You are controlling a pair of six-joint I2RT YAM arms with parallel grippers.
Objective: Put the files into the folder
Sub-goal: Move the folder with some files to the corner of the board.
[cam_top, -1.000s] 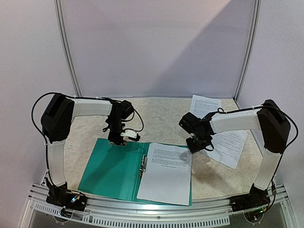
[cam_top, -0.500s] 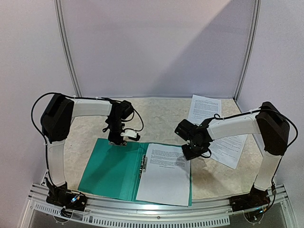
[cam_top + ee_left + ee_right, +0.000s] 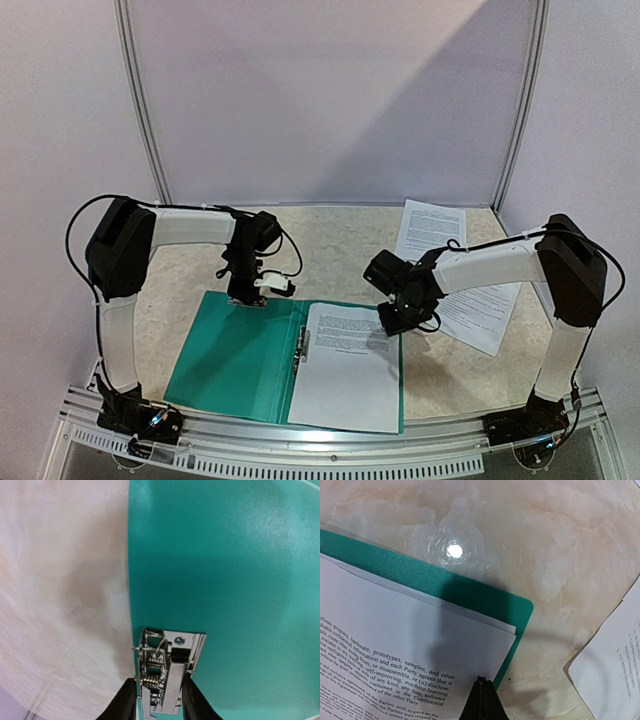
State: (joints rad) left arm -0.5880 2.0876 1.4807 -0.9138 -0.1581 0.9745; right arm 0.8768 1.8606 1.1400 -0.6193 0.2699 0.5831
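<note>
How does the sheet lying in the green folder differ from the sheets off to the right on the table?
The folder sheet lies square on the right half of the open folder; the loose sheets lie askew and overlapping on the bare table. The folder sheet shows almost whole, with the shut right gripper over its corner; the right arm hides part of the loose sheets. Both are white with black print.

The pale, beige-marbled surface (image 3: 340, 235) carries an open teal-green plastic folder (image 3: 235, 360), which lies flat along the near edge and spreads from left of centre to about the middle. To its right, loose white printed paper sheets (image 3: 432, 225) lie directly on the surface. They overlap one another, running from the far right corner toward the near side, just clear of the folder's far right corner.
</note>
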